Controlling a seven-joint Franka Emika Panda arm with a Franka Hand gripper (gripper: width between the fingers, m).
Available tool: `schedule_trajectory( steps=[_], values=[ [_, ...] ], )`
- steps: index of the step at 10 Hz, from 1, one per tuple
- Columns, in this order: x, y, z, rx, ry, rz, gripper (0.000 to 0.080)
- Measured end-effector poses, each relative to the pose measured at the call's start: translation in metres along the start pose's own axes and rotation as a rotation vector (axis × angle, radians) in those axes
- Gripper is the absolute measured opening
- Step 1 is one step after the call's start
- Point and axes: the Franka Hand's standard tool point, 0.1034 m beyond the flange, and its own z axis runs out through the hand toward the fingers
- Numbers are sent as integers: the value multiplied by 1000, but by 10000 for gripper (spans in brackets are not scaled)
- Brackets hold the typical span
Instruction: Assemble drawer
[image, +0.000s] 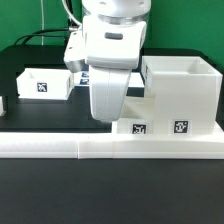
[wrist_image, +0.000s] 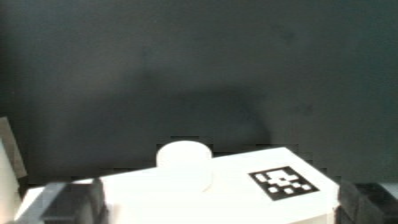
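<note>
The drawer's large white shell (image: 182, 88) stands at the exterior view's right, with a tag low on its front. A small white tray (image: 137, 124) lies beside it under my gripper (image: 110, 112). In the wrist view this tray (wrist_image: 196, 195) shows a round knob (wrist_image: 183, 155) and a square tag (wrist_image: 281, 181). My gripper (wrist_image: 210, 206) is open, its fingers (wrist_image: 57, 205) standing either side of the tray close to its edges. Another small open-top tray (image: 45, 82) sits at the exterior view's left.
A long low white rail (image: 100, 146) runs along the front of the dark table. Cables hang behind the arm at the back. A white part shows at the exterior view's far left edge (image: 2, 104).
</note>
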Motion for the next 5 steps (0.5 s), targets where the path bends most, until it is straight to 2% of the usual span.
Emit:
schedule_trajectory(
  steps=[5],
  values=[
    [-5, -1, 3, 7, 4, -28, 649]
  ],
)
